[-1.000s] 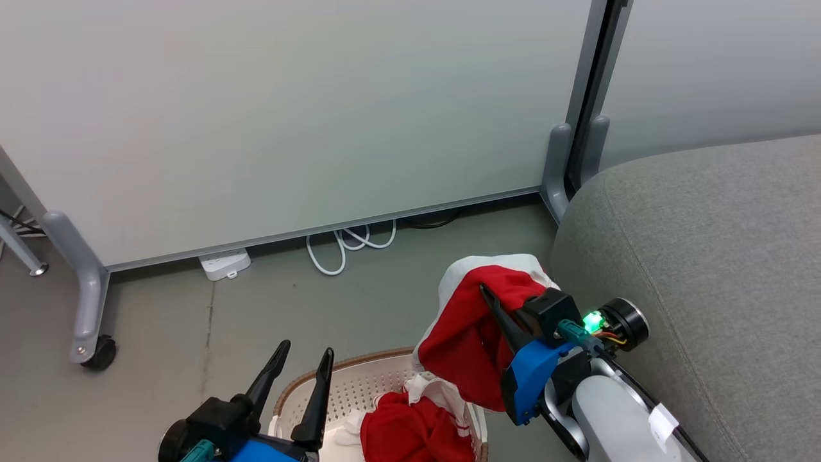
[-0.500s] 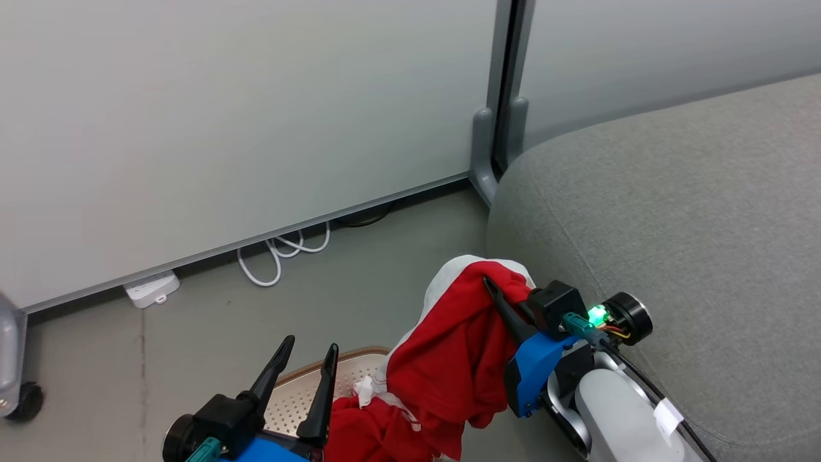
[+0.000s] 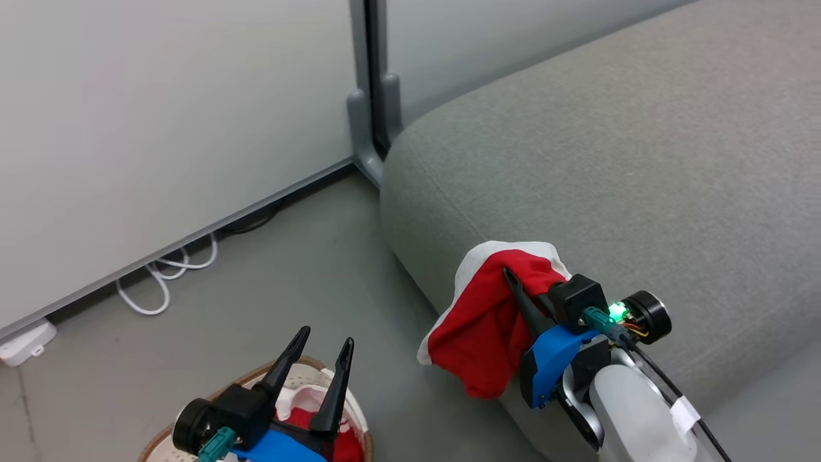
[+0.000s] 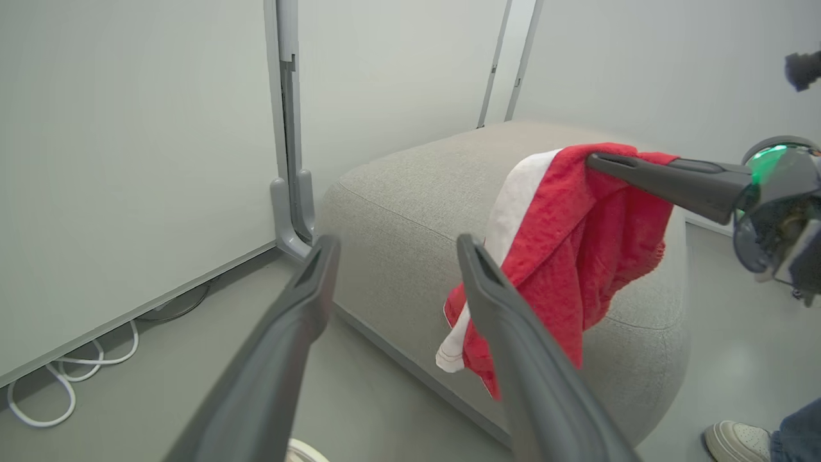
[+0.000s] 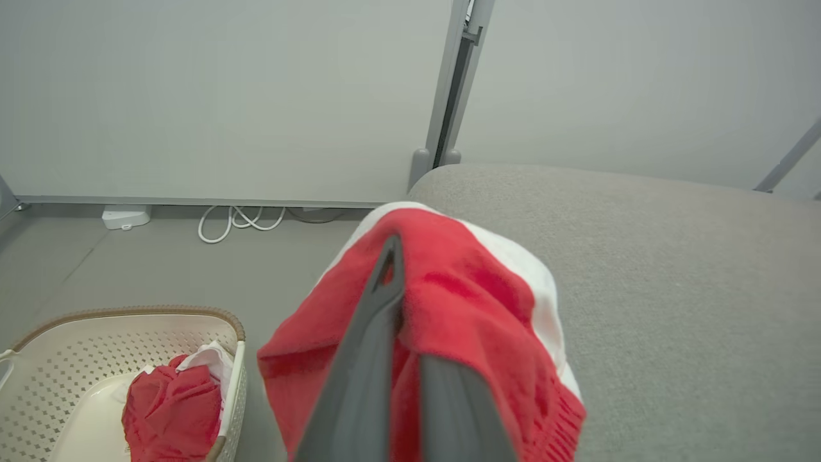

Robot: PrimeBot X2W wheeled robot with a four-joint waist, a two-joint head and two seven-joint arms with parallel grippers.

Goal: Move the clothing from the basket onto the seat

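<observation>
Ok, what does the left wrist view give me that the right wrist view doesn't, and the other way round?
Left wrist view adds: the left gripper with its fingers open, a side look at the right gripper shut on the red garment, which hangs down in front of the seat's corner, and a person's shoe at lower right.
Right wrist view adds: the basket on the floor with red clothing left in it, and a power strip by the wall.
Shared: the held garment, the seat, the white cable by the partition.
</observation>
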